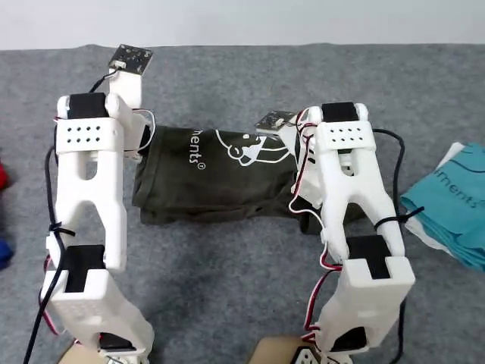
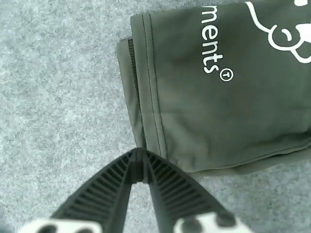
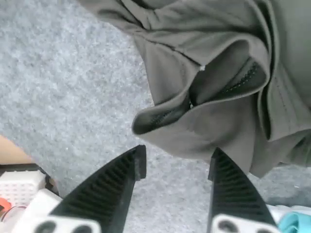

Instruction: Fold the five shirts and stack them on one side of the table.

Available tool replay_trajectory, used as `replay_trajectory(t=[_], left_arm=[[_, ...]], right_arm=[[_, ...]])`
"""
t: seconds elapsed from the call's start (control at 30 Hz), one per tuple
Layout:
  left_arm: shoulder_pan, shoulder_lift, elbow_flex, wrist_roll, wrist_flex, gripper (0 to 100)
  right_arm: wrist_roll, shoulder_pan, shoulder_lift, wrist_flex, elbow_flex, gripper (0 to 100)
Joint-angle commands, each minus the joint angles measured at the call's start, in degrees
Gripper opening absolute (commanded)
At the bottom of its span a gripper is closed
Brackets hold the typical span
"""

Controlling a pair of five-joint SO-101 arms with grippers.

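Observation:
A dark olive shirt [image 1: 220,174] with white print lies folded into a long strip across the middle of the grey table. The left arm [image 1: 87,152] stands at its left end. There my left gripper [image 2: 141,162] is shut, its tips meeting right at the stitched hem [image 2: 148,97] of the flat shirt [image 2: 218,97]. The right arm [image 1: 345,159] covers the strip's right end. My right gripper [image 3: 177,162] is open just above the table, facing the shirt's bunched, rumpled end [image 3: 209,97]. Nothing is between its fingers [image 3: 131,170].
A stack of teal and white shirts [image 1: 455,205] lies at the table's right edge, and a teal corner [image 3: 294,224] is near the right gripper. Small red [image 1: 3,176] and blue [image 1: 4,252] objects sit at the left edge. Bare grey felt [image 1: 227,288] spreads between the arm bases.

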Motion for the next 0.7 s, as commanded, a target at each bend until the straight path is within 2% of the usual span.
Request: replay_trajectory(t=[0.0,0.2,0.33,0.53,0.67], left_arm=[[0.00,-3.43,-0.40,-0.09,-0.88,0],[-0.18,-3.34,-0.31,-0.26,-0.79,0],[-0.18,-3.25,-0.31,-0.26,-0.79,0],[-0.18,-3.16,-0.31,-0.35,-0.88,0],[-0.18,-3.16,-0.31,-0.35,-0.88,0]], right_arm=[[-0.70,0.48,1.45,-0.13,-0.70,22.4],[0.00,5.93,2.77,-6.81,-2.11,20.1],[3.78,8.04,3.74,-10.68,-2.11,16.2],[4.04,8.57,8.31,-18.24,-2.55,15.8],[4.04,8.48,12.35,-20.79,-7.82,15.8]])
